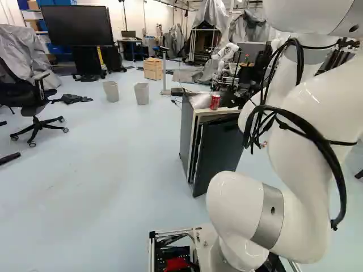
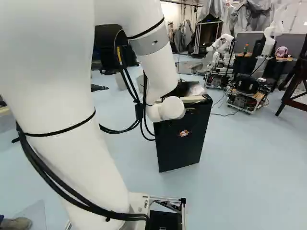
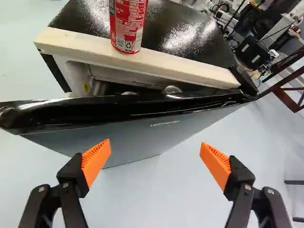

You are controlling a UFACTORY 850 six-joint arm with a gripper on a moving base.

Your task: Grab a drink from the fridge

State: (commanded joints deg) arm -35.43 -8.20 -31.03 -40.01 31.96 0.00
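From my seat, the left base view gives me a black wheeled office chair [image 1: 25, 93] at the left edge, a big dark flat screen [image 1: 77, 25] at upper left, then two pale grey bins [image 1: 111, 91] and a light wooden crate [image 1: 153, 69] just right of them near the top. Right of centre stands the small dark fridge [image 1: 188, 133] on the pale blue floor, its black door [image 1: 215, 153] ajar. On top of it, a red drink can [image 1: 215, 102] stands upright just right of some crumpled clear plastic [image 1: 199, 101]. My white arm [image 1: 317, 107] fills the right side. In the right base view the arm takes up the left, and my black claw with orange pads [image 2: 183, 133] is in front of the door, right of centre; at upper right I see another robot [image 2: 222, 44]. Through the wrist view, the claw [image 3: 156, 159] is open, fingers well apart and gripping nothing. The door's glossy top edge lies ahead of the fingers. Past it, in the gap, sit round silvery tops [image 3: 172, 89] that I can't identify for sure. Beyond the gap, the can rests on the pale wooden strip [image 3: 85, 47] along the fridge top's front edge.
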